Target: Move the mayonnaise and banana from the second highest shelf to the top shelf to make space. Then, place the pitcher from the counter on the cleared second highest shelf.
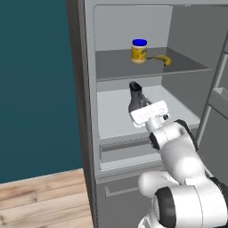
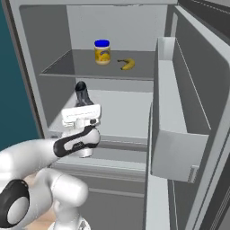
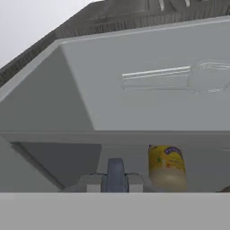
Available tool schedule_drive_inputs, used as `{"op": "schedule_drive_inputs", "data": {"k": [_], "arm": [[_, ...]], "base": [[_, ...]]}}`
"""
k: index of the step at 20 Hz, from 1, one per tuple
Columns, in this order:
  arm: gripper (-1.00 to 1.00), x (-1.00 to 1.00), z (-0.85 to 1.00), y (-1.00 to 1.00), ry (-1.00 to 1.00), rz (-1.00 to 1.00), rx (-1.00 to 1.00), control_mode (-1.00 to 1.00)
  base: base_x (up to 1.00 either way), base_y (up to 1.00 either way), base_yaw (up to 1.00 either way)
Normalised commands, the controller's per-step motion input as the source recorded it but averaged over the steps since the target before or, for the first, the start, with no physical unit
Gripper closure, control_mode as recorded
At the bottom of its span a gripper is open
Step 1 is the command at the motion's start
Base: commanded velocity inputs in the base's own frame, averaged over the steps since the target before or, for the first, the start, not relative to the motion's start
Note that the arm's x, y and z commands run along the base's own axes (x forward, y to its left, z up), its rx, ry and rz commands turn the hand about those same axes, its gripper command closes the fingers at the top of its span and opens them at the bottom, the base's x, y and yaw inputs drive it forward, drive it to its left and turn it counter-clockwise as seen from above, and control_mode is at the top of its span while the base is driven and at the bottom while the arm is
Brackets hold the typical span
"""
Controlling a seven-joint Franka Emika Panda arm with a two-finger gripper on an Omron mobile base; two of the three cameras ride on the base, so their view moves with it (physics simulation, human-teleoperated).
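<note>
The blue-lidded mayonnaise jar (image 1: pixel 139 51) and small yellow banana (image 1: pixel 162 59) already sit on the dark top shelf (image 1: pixel 120 71). My tool (image 1: pixel 143 108) grips the slate-grey pitcher (image 1: pixel 135 96) above the pale second shelf's (image 1: pixel 113 118) front edge; releasing remains.

top: blue-lidded mayonnaise jar (image 1: pixel 139 51) and small yellow banana (image 1: pixel 163 59) side by side on thin dark grey shelf board (image 1: pixel 111 67) | below: dark slate pitcher (image 1: pixel 136 98) on pale whitish shelf board (image 1: pixel 111 111), front-left, under jar
</note>
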Motion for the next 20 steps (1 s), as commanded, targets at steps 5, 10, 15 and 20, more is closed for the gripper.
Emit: {"op": "schedule_drive_inputs", "data": {"k": [5,10,15,20], "arm": [[1.0,0.59,-0.32,0.0,-0.03,0.0,0.0,-1.0],[-1.0,0.63,-0.49,0.0,0.0,0.0,0.0,-1.0],[-1.0,0.45,-0.47,0.0,0.0,0.0,0.0,-1.0],[-1.0,0.07,-0.31,-0.01,0.0,0.0,0.0,-1.0]], "base": [[0.0,0.0,0.0],[0.0,0.0,0.0],[0.0,0.0,0.0],[0.0,0.0,0.0]]}}
